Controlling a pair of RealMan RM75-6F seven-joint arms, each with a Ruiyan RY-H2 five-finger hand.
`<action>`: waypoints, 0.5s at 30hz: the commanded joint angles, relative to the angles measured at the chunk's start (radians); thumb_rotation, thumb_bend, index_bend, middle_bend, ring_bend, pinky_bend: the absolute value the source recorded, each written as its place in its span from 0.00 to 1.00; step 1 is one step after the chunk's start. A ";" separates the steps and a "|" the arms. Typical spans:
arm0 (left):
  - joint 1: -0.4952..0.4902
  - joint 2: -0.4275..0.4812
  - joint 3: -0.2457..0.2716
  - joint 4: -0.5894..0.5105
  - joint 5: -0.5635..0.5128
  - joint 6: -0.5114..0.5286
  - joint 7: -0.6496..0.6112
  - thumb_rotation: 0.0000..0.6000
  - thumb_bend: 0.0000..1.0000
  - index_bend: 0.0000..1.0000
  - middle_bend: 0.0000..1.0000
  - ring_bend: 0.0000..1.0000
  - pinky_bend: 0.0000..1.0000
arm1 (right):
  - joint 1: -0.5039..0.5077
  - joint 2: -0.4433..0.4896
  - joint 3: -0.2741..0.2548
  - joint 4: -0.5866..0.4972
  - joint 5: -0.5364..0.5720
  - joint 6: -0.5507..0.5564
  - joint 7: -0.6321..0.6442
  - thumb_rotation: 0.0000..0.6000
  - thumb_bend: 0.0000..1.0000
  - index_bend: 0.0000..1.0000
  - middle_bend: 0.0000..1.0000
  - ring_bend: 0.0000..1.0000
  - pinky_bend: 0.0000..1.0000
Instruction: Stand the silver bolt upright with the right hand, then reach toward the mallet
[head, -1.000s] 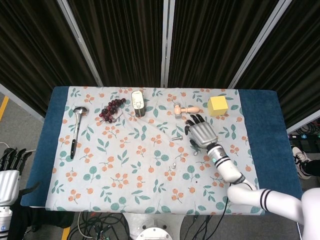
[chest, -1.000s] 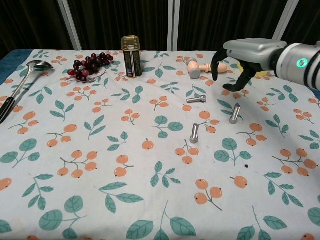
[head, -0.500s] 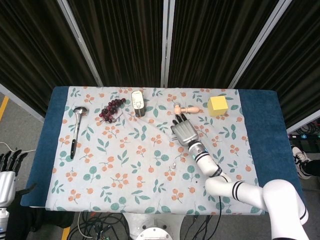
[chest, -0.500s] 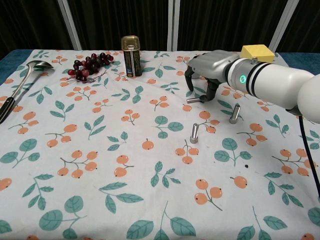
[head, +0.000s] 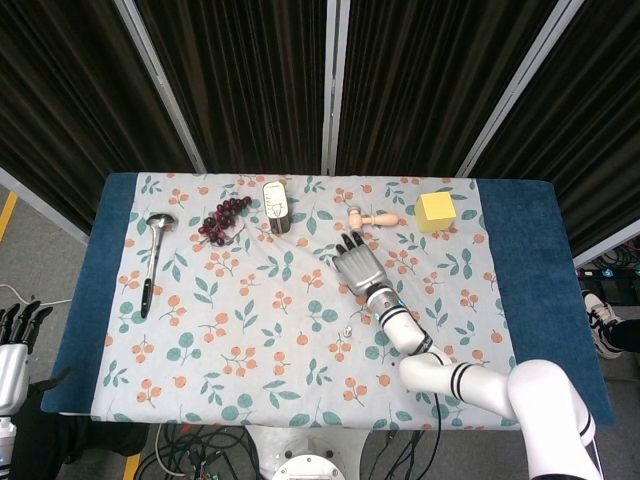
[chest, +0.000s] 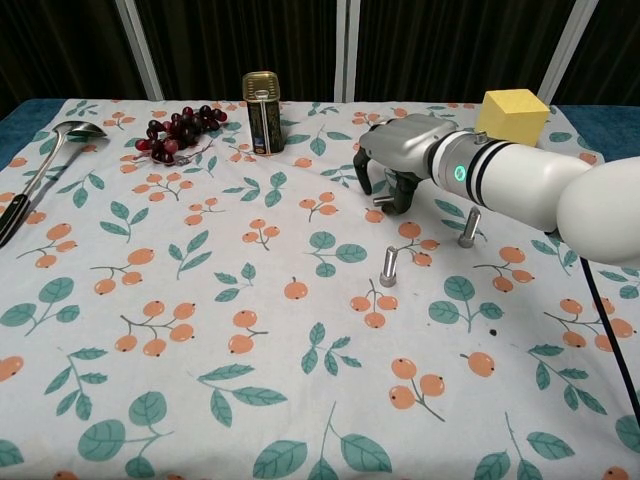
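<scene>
A silver bolt (chest: 379, 201) lies on its side on the patterned cloth, only its end showing from under my right hand (chest: 397, 158). That hand hovers over it with its fingers arched down and apart, and I see nothing held in them. In the head view the right hand (head: 358, 268) covers this bolt completely. The wooden mallet (head: 372, 218) lies just beyond the fingertips; in the chest view the hand hides it. Two other silver bolts stand upright, one (chest: 388, 267) nearer and one (chest: 468, 227) to the right. My left hand (head: 12, 345) hangs off the table's left edge, fingers apart.
A yellow block (chest: 513, 113) sits at the back right behind the right forearm. A tin can (chest: 262, 98), grapes (chest: 176, 133) and a ladle (chest: 40, 165) lie along the back left. The table's blue border (head: 540, 250) frames the cloth.
My right hand has swung left from near the yellow block and mallet and now sits over the lying bolt. The bolts and the left hand have barely moved.
</scene>
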 joint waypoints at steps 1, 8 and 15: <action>0.000 -0.001 0.000 0.003 -0.001 -0.001 -0.002 1.00 0.00 0.16 0.08 0.00 0.00 | 0.000 -0.004 -0.001 0.003 -0.002 0.004 0.002 1.00 0.27 0.45 0.20 0.00 0.00; 0.003 -0.007 0.000 0.014 -0.004 -0.003 -0.013 1.00 0.00 0.16 0.08 0.00 0.00 | 0.002 -0.022 -0.005 0.028 0.002 0.004 -0.007 1.00 0.30 0.47 0.20 0.00 0.00; 0.005 -0.010 0.000 0.023 -0.004 -0.003 -0.021 1.00 0.00 0.16 0.08 0.00 0.00 | 0.002 -0.039 -0.004 0.049 0.002 0.006 -0.008 1.00 0.30 0.49 0.21 0.00 0.00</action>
